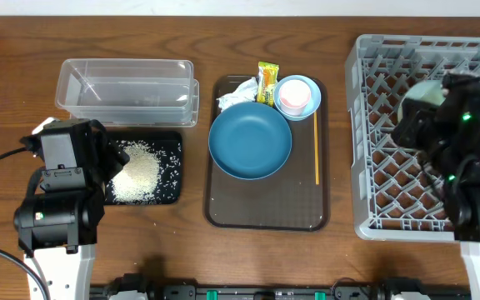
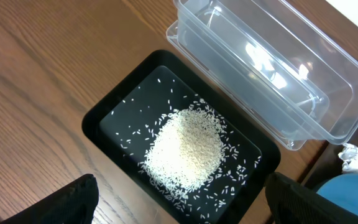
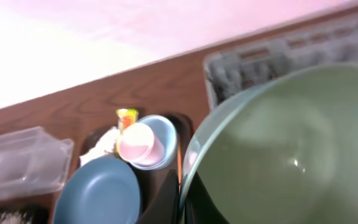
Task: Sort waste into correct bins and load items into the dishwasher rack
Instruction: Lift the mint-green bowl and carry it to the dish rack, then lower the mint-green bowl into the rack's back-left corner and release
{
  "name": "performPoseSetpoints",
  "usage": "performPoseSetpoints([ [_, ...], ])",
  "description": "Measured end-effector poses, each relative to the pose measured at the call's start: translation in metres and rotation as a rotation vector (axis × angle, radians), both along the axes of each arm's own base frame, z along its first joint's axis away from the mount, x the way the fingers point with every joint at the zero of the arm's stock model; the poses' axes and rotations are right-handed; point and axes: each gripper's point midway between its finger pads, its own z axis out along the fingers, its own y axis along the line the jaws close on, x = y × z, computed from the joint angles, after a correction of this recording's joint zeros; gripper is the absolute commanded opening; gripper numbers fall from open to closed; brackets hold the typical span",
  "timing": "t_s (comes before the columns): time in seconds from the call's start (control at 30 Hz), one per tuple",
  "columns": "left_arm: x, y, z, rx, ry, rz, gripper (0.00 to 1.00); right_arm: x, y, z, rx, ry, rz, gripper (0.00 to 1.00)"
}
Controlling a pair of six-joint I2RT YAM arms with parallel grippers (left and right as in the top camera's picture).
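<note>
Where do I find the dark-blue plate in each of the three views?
Overhead: dark-blue plate at the centre, on the brown tray.
Left wrist: only the plate's edge, in the bottom right corner.
Right wrist: plate at the bottom left.
Shared landmark: the clear container, visible in all three.

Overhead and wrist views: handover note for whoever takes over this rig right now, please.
Left claw: open, above the rice heap in the black tray.
Right claw: shut on a pale green bowl over the dishwasher rack.
Brown tray holds blue plate, tissue, snack wrapper, orange stick, pink cup inside light-blue bowl.
Clear container empty.
Rice: still in the black tray.
To do: rack that bowl and the tray's dishes; bin tissue and wrapper.
</note>
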Motion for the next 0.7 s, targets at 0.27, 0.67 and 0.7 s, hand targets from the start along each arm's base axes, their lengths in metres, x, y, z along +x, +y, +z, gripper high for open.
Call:
performPoseSetpoints([
  [0.27,0.000,0.000,0.000,0.000,0.000,0.000,0.88,0.052,-0.010,-0.002,0.016,-0.103,0.199,0.01],
  [0.67,0.000,0.000,0.000,0.000,0.001,0.000,0.88,0.121,-0.052,-0.043,0.227,-0.277,0.492,0.01],
  [0.7,0.000,0.000,0.000,0.000,0.001,0.000,0.88,0.123,-0.055,-0.047,0.261,-0.282,0.515,0.01],
])
